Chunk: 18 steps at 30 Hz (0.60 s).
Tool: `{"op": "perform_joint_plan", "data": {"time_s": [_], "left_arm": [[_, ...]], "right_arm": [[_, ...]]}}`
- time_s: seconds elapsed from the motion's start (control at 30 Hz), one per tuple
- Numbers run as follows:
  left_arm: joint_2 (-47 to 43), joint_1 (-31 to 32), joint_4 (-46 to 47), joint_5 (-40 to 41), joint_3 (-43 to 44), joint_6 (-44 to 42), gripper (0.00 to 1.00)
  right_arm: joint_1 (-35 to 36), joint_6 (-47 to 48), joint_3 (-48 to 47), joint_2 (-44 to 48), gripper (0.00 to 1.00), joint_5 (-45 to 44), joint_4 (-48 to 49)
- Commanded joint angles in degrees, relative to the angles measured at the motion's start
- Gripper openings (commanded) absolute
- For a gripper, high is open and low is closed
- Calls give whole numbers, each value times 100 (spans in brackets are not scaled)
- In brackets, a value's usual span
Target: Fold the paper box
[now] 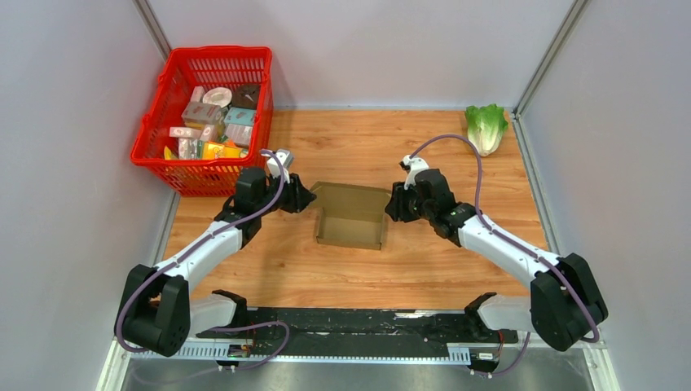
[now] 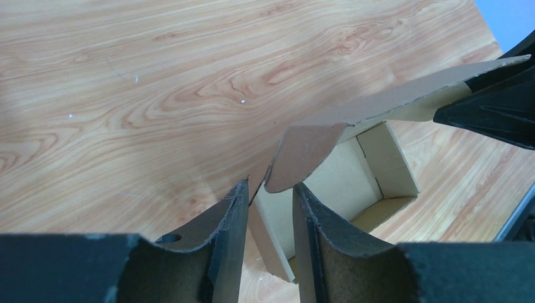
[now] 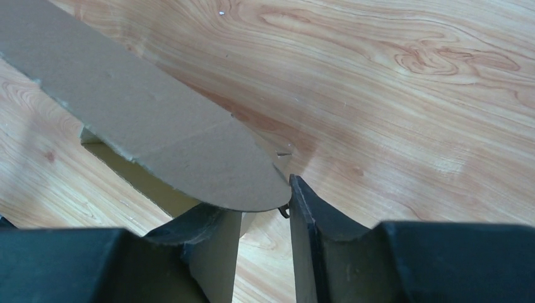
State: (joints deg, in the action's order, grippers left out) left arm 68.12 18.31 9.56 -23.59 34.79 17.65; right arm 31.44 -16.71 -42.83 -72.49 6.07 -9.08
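The paper box [image 1: 350, 218] is a shallow brown cardboard tray in the middle of the wooden table, its top open and its lid flap raised along the far side. My left gripper [image 1: 301, 198] is at the box's far left corner. In the left wrist view [image 2: 270, 189] its jaws stand apart astride a side wall, under a rounded flap tab [image 2: 303, 148]. My right gripper [image 1: 397, 204] is at the far right corner. In the right wrist view [image 3: 258, 202] a gap shows between its jaws, and the flap's rounded end [image 3: 189, 151] lies across the fingertips.
A red basket [image 1: 187, 175] holding several small printed packages stands at the far left, close behind my left arm. A green lettuce [image 1: 486, 126] lies at the far right corner. Grey walls enclose the table on three sides.
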Motion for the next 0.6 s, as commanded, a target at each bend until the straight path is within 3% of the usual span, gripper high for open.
{"op": "perform_joint_plan", "data": {"time_s": [0.0, 0.2, 0.5, 0.57], "left_arm": [[-36, -11, 301, -216, 28, -16, 39], [131, -11, 64, -102, 151, -86, 41], [211, -11, 11, -137, 160, -69, 21], [184, -11, -7, -128, 143, -69, 16]], "right_arm": [[90, -17, -32, 209, 35, -219, 196], [90, 10, -77, 270, 33, -378, 73], [99, -8, -59, 428, 32, -466, -85], [99, 10, -33, 463, 28, -492, -102]]}}
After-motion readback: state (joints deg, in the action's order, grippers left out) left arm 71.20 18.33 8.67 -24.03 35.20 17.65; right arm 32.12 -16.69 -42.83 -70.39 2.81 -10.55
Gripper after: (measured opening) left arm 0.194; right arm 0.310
